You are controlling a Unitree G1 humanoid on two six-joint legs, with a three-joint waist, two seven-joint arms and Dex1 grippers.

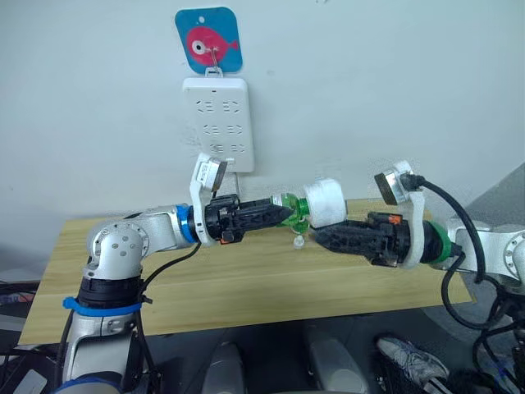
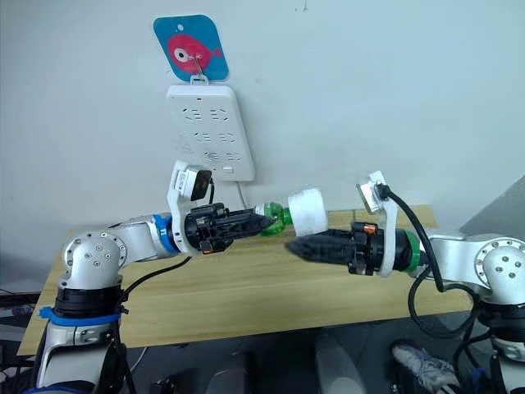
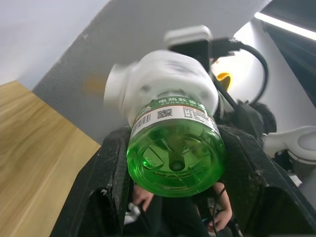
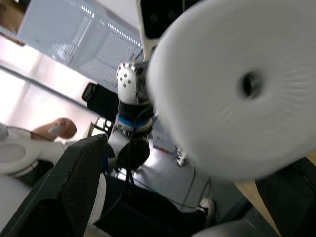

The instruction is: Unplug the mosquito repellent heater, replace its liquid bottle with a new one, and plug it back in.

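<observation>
Left eye view: heater point(image 1: 326, 202) off the power strip point(image 1: 218, 123), midair over the counter point(image 1: 246, 279), green bottle point(image 1: 292, 206) screwed in. Left tool point(image 1: 283, 213) clamped on the bottle; right tool point(image 1: 321, 236) spread wide beside the heater. Bottle-swap step; next, gripping the heater and twisting apart.

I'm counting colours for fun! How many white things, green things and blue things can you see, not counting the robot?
White: 3, the heater, the power strip and a small cap on the table.
Green: 2, the bottles.
Blue: 1, the fish tag.
Total: 6.
</observation>
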